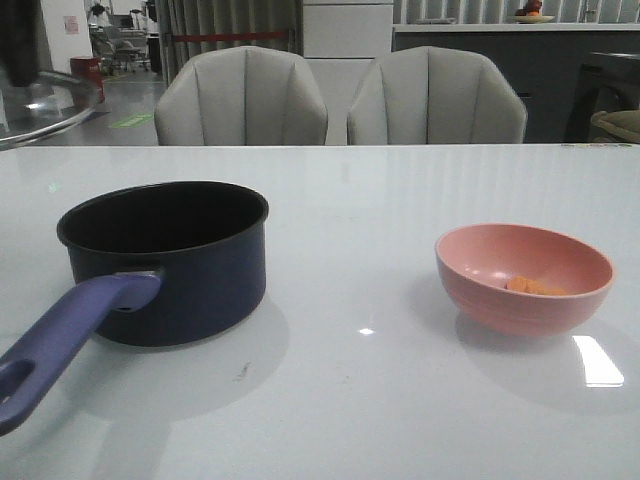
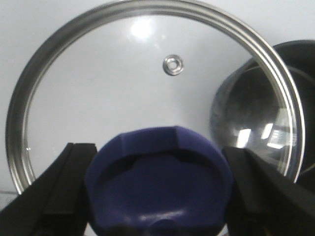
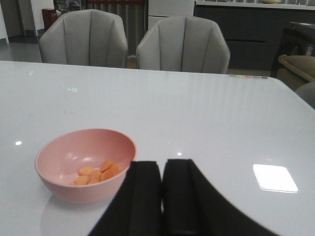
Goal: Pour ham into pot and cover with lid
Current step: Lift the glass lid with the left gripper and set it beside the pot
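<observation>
One pot (image 1: 165, 262), one lid (image 2: 147, 88) clamped by left fingers (image 2: 69, 191); right fingers (image 3: 179, 196) closed, empty; ham (image 3: 98, 172) in bowl (image 3: 59, 162); two chairs (image 1: 240, 100) behind worktop (image 1: 350, 400)

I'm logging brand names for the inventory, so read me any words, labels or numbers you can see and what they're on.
No text can be read in any view.
Lid: no lettering shows on the glass.
Pot, pink bowl: unmarked.
Background signs: too small and blurred to read.

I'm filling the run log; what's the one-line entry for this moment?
left gripper: shut on lid knob, held up | right gripper: shut, empty | ham: in bowl | pot: uncovered
</observation>
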Motion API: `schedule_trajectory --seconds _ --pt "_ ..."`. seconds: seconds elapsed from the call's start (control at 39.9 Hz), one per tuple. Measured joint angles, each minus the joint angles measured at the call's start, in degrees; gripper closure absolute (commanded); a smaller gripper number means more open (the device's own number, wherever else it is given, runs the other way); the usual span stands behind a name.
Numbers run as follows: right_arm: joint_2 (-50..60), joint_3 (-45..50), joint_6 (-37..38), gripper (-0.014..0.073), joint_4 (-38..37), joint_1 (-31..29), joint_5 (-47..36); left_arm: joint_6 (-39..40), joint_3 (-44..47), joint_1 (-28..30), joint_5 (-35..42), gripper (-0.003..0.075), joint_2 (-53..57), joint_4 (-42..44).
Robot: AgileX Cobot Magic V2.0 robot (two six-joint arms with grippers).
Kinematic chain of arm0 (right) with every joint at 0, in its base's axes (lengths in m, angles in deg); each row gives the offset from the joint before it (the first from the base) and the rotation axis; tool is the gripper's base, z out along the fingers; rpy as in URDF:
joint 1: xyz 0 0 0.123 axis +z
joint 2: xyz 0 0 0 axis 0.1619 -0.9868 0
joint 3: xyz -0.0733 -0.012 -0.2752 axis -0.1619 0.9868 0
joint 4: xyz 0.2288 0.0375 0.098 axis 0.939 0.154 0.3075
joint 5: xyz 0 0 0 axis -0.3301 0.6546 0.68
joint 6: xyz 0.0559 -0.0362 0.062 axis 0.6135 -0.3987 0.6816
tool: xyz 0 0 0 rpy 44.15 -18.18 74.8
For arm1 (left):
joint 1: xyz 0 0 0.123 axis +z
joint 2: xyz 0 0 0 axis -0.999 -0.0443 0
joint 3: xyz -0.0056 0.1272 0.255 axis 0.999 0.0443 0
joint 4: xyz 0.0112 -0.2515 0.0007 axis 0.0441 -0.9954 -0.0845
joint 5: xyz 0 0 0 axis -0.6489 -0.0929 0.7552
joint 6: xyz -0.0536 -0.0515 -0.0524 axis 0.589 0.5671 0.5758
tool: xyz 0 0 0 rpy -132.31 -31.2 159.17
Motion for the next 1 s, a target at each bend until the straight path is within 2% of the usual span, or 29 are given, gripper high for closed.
schedule_trajectory --seconds 0.23,0.45,0.6,0.88,0.95,1.0 --pt "0.0 0.0 0.0 0.0434 0.0 0.0 0.0 -5.7 12.7 9.7 5.5 0.0513 4.6 -4.9" --pt "0.0 0.0 0.0 0.0434 0.0 0.0 0.0 -7.0 22.3 11.6 15.6 0.0512 4.6 -6.8" --pt "0.0 0.0 0.0 0.0434 0.0 0.0 0.0 -7.2 24.0 11.7 19.8 0.0512 2.7 -7.3" --pt "0.0 0.0 0.0 0.0434 0.0 0.0 0.0 -7.5 24.2 11.7 21.3 0.0507 -5.3 -7.4" --pt "0.0 0.0 0.0 0.0434 0.0 0.0 0.0 -7.5 24.2 11.7 21.8 0.0477 -6.3 -7.4" --pt "0.0 0.0 0.0 0.0434 0.0 0.0 0.0 -7.5 24.2 11.7 22.0 0.0422 -6.8 -7.4"
